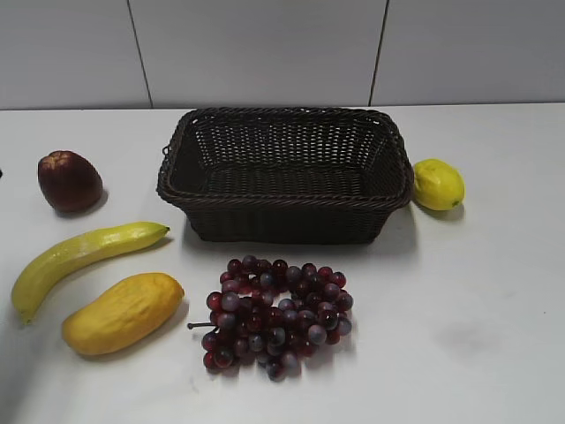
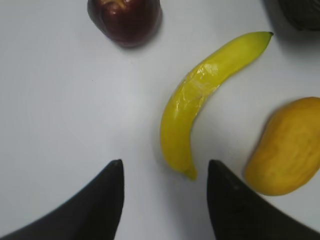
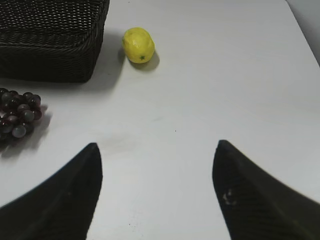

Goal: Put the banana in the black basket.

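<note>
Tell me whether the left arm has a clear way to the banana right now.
Probably yes. The left pincer is open, and the banana lies on bare table just ahead of it, its near end about between the fingertips. The mango sits close beside but apart from it, so nothing blocks the approach.

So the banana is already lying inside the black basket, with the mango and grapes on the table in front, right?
Not quite. The banana is not in the black basket; it lies on the table left of it, beside the mango. The exterior view shows this. The grapes are indeed in front.
</note>
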Tool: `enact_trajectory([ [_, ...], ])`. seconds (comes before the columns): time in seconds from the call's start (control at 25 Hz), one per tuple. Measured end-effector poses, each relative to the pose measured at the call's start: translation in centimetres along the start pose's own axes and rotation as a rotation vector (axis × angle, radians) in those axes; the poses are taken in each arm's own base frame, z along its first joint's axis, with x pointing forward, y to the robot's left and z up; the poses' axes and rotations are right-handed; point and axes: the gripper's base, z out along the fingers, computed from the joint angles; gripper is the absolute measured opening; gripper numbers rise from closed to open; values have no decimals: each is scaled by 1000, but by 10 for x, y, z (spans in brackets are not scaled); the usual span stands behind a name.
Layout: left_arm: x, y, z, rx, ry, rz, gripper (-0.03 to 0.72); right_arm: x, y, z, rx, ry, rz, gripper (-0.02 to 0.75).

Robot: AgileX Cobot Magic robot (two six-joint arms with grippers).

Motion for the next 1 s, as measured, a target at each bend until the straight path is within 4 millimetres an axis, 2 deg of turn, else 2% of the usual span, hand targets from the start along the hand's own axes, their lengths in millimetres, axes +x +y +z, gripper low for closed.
enact_trajectory([
  [0.2,-16,-16,31,4,8,255,535,0,0,0,0,0,0,520],
  [0.36,-20,-27,59,5,55,452,535,0,0,0,0,0,0,520],
  [0.48,-20,-29,78,-6,105,539,535,0,0,0,0,0,0,520],
  [0.72,-12,-22,117,25,204,596,535,0,0,0,0,0,0,520],
  [1.0,-5,-17,151,40,247,600,536,0,0,0,0,0,0,520],
])
